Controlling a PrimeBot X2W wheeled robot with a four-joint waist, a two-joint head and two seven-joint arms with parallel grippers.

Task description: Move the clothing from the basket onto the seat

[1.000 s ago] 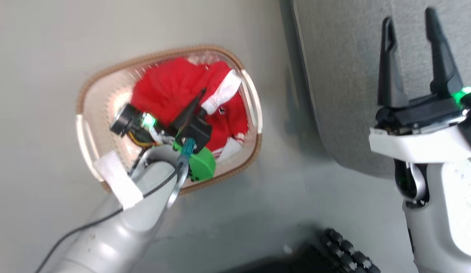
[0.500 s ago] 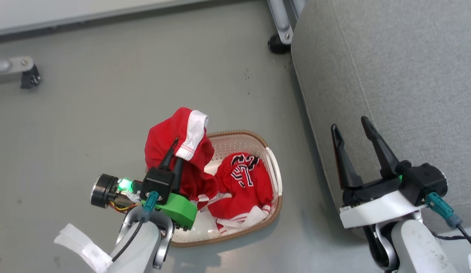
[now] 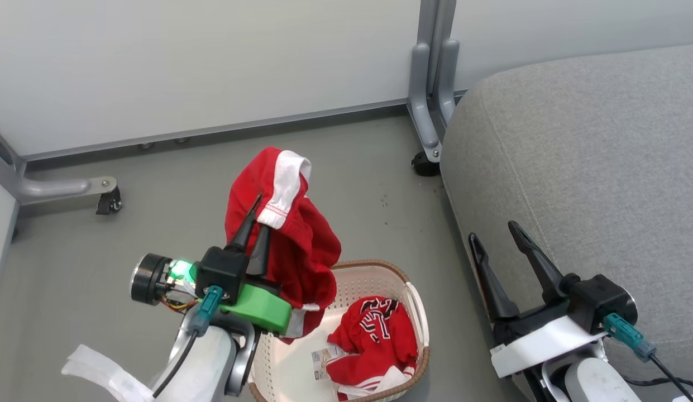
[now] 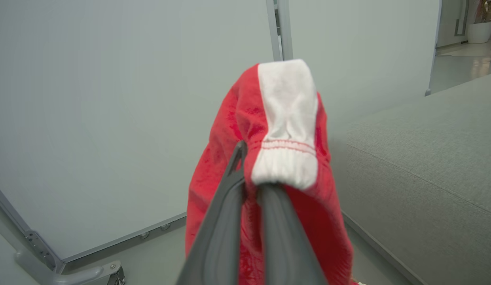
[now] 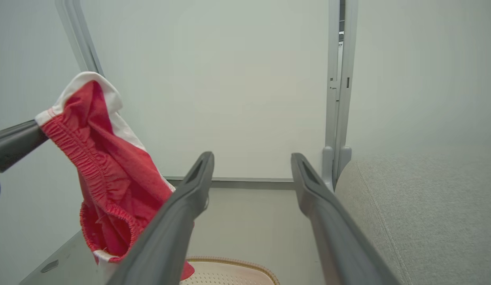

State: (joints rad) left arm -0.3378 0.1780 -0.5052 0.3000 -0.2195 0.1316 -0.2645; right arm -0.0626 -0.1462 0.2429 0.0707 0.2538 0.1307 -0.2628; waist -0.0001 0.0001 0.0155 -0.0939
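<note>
My left tool [image 3: 261, 215] pinches the shorts [image 3: 301, 251] by the white stripe [image 3: 285, 184]. They look soft, light and floppy. My right tool [image 3: 492, 231] is spread apart, holding nothing.

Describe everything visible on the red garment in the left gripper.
The garment is soft-looking bright red cloth with a gathered red elastic band at the top, white only where the side stripe crosses it, and white trim at its lower hem. The left gripper, shut, pinches it just under the band, so it hangs crumpled in the air over the basket's left side. Whether the hem touches the basket cannot be told.
</note>
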